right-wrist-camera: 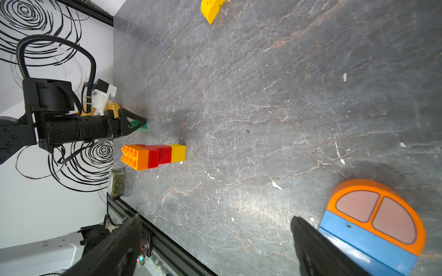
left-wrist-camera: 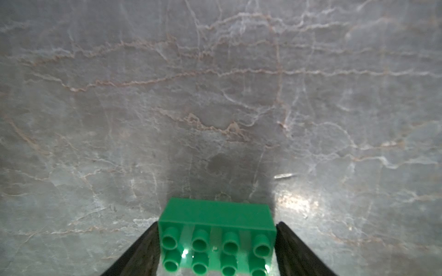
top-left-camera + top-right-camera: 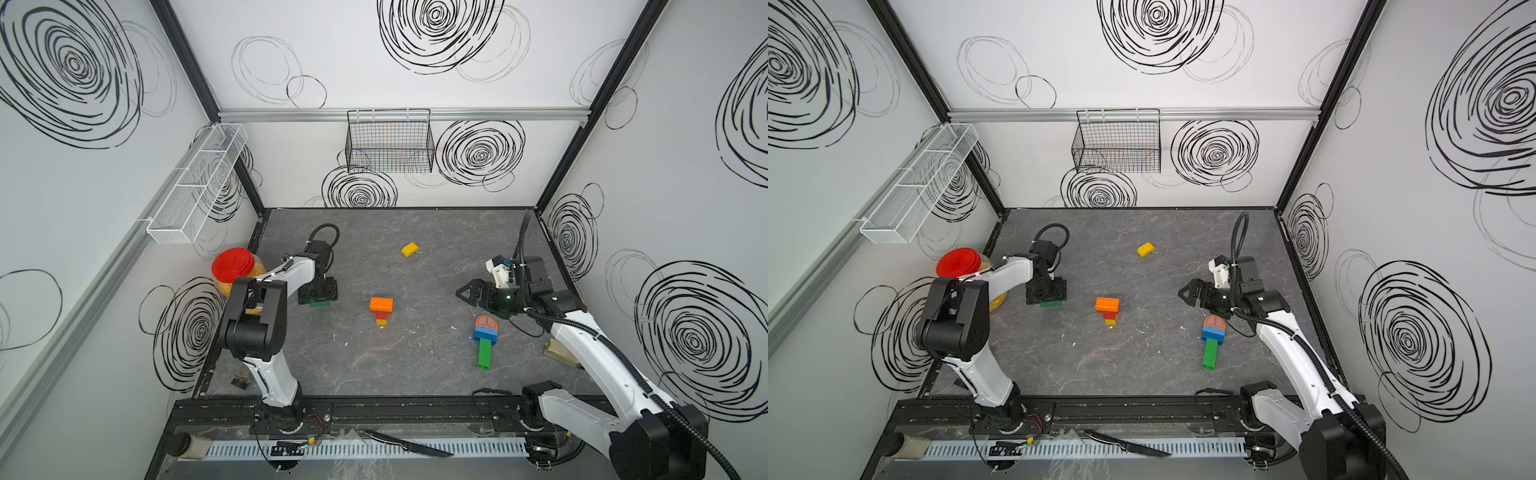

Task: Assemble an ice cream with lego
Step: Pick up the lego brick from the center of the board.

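Where the green brick sits: the green brick (image 2: 216,215) rests studs-up on the surface (image 3: 415,365), left of centre in both top views, directly under the left arm's wrist.
Left jaws: one stands at each short end of that brick, close against it. We cannot tell whether they press it. We judge this end-on hold leaves the studs and underside free for mating.
Cone stack: the orange-red-yellow stack (image 3: 381,309) stands upright at frame centre, narrow end down. It is near the green brick but apart from it, and we take it for the likely mate.
Scoop stack: the domed stack (image 3: 485,332) appears to lie on its side, right of centre.
Yellow rounded brick (image 3: 410,249): it lies loose at upper centre, well apart from the rest.
Right jaws: they are spread wide with nothing between them, just up-left of the domed stack.
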Tool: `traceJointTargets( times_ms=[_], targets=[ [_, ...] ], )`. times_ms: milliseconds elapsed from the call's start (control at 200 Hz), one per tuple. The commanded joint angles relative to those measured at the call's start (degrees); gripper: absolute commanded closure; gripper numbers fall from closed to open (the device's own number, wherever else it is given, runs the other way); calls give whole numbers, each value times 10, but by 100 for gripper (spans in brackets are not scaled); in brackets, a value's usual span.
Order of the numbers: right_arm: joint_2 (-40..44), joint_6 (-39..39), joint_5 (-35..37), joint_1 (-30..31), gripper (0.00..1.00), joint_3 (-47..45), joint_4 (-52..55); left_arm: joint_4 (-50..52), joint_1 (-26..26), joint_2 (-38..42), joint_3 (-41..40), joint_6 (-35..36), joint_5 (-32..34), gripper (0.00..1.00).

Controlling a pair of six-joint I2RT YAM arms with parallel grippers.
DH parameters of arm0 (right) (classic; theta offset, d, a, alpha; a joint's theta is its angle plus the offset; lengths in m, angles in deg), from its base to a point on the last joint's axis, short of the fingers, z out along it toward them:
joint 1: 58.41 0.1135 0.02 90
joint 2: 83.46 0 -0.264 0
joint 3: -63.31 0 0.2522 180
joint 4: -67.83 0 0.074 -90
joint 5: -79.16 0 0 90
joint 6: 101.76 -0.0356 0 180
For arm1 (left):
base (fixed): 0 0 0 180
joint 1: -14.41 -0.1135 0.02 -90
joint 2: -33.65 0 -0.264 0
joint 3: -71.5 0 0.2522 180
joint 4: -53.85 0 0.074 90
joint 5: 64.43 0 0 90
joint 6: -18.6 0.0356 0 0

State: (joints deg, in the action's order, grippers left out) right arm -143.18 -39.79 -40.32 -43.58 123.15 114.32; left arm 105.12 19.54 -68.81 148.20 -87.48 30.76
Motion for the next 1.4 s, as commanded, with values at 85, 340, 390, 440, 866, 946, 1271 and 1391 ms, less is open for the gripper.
traceJointTargets(
  times_ms=[85, 340, 390, 440, 866, 946, 1271, 1391],
  targets=[
    [2, 4, -4, -3, 0, 6, -3, 2, -6, -6, 0, -7, -2, 24],
    [1, 4, -5, -3, 0, 7, -3, 1, -10, -10, -2, -9, -1, 28],
    [1, 5, -5, -3, 0, 8, -1, 1, -10, -11, -1, -10, 0, 30],
    [1, 5, -4, -3, 0, 9, 0, 1, -10, -10, 0, -11, -1, 33],
    [-3, 4, -8, -4, 0, 5, -9, 65, 47, 67, 27, -47, 13, 50],
    [-4, 3, -11, -4, 0, 4, -13, 91, 72, 90, 40, -64, 20, 51],
    [-1, 2, -16, -4, 0, 0, -19, 197, 191, 163, 92, -145, 26, 51],
    [2, 0, -18, -3, 0, -4, -22, 222, 234, 183, 109, -179, 19, 51]
  ],
)
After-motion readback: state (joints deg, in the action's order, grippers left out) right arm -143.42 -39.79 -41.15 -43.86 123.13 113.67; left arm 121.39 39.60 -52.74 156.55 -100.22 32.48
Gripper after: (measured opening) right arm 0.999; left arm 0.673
